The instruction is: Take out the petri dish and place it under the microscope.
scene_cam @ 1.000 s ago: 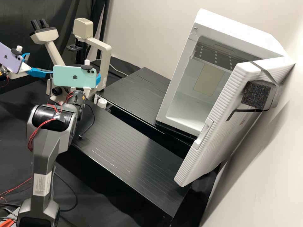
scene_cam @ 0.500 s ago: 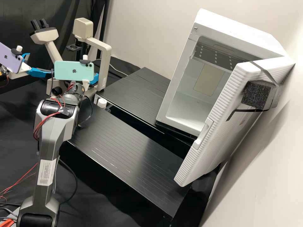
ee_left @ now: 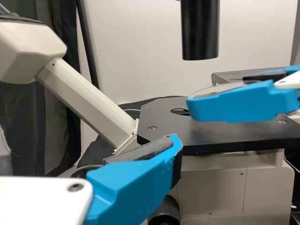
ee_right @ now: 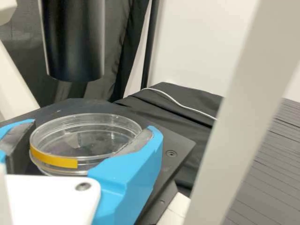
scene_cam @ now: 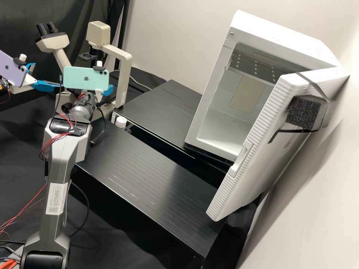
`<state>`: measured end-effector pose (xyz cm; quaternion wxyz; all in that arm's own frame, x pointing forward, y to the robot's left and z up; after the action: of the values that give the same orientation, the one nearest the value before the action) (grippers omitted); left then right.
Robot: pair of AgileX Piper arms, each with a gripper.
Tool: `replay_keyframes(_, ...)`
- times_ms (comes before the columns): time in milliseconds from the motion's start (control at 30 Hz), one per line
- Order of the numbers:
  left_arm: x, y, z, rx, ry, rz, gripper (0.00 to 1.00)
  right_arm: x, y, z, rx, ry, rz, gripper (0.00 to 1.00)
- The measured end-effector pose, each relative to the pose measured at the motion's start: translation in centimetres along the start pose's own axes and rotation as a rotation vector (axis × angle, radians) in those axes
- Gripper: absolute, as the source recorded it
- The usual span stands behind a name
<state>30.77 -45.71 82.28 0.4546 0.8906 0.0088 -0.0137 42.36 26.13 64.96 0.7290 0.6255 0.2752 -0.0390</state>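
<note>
The danger now is a tilted or slipped clear dish, pinched between the two blue fingers of the right gripper over the microscope's stage – a stage bumped by those fingers, or uneven release, could cause it. It has a yellow strip around part of its side, its contents unclear; whether the left gripper is closed, I cannot tell.

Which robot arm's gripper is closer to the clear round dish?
The right. The right gripper holds the dish by its sides, above the black stage. The left gripper is beside them, apart from the dish.
</note>
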Motion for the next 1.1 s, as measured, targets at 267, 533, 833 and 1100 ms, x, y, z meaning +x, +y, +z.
replay_keyframes(267,0.0,0.0,0.0,0.000,0.000,0.000,1.00,1.5,-0.9,-0.3,0.031,0.002,0.013,0.00)
replay_keyframes(533,0.0,0.0,0.0,0.000,0.000,0.000,1.00,2.7,-1.5,-0.4,0.031,-0.004,0.028,0.00)
replay_keyframes(833,0.0,0.0,0.0,0.000,0.000,0.000,1.00,3.1,-2.1,-0.1,0.033,-0.019,-0.007,1.00)
replay_keyframes(1100,0.0,0.0,0.0,0.000,0.000,0.000,1.00,3.1,-2.0,-0.2,0.033,-0.018,-0.009,1.00)
